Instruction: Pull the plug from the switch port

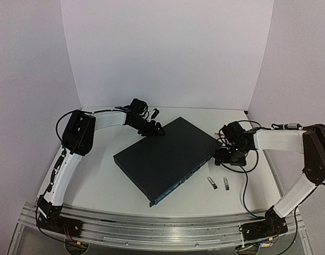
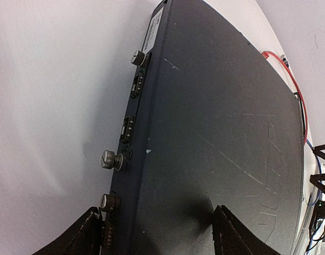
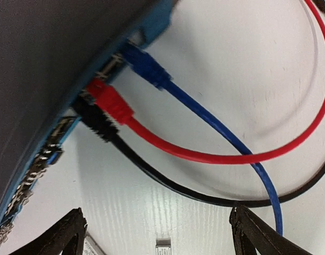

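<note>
The switch (image 1: 165, 156) is a flat dark box lying at an angle mid-table. Three plugs sit side by side in sockets on its thin front face: a blue plug (image 3: 146, 66), a red plug (image 3: 109, 101) and a black plug (image 3: 93, 122). Their cables curve away to the right. My right gripper (image 3: 160, 234) is open just short of these plugs and holds nothing; the black cable runs past its right finger (image 3: 253, 234). My left gripper (image 2: 157, 234) stands open across the switch's far rear edge. One finger (image 2: 83, 234) is beside the back face, the other over the top panel.
Two small metal modules (image 1: 211, 183) (image 1: 225, 183) lie on the table near the switch's front right. Knurled thumbscrews (image 2: 110, 159) stick out of the switch's back face. Loose red, blue and black cable loops (image 1: 242, 159) lie around my right wrist. White walls close in the back and sides.
</note>
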`<move>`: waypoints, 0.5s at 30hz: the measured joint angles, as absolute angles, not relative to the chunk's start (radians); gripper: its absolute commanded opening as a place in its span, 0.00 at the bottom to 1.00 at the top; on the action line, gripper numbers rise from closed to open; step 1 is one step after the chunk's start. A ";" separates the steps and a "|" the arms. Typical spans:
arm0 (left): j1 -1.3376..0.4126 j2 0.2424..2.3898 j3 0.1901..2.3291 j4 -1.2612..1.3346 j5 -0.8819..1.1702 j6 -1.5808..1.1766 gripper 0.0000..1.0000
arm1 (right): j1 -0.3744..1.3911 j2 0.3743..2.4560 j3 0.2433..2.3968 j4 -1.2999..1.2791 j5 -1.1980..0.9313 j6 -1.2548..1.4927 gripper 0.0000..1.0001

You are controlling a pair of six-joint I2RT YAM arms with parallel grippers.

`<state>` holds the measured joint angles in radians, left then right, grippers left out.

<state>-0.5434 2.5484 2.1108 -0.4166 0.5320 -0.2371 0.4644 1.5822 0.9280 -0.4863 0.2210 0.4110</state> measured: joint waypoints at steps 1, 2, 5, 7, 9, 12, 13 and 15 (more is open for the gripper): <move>-0.543 2.548 2.110 -0.416 0.532 -0.237 0.70 | 0.471 1.580 0.936 -0.478 0.211 0.376 0.84; -0.543 2.548 2.110 -0.415 0.532 -0.237 0.70 | 0.480 1.581 0.944 -0.471 0.205 0.343 0.83; -0.543 2.548 2.109 -0.414 0.533 -0.237 0.70 | 0.511 1.605 0.977 -0.459 0.187 0.235 0.71; -0.543 2.548 2.109 -0.414 0.532 -0.237 0.70 | 0.525 1.641 1.005 -0.449 0.178 0.178 0.60; -0.543 2.548 2.109 -0.414 0.532 -0.237 0.70 | 0.532 1.680 1.031 -0.437 0.173 0.137 0.58; -0.543 2.548 2.109 -0.413 0.532 -0.237 0.69 | 0.533 1.727 1.054 -0.425 0.173 0.092 0.49; -0.543 2.548 2.109 -0.413 0.532 -0.237 0.69 | 0.533 1.740 1.060 -0.421 0.175 0.077 0.47; -0.543 2.548 2.109 -0.413 0.532 -0.238 0.69 | 0.533 1.761 1.069 -0.417 0.179 0.059 0.45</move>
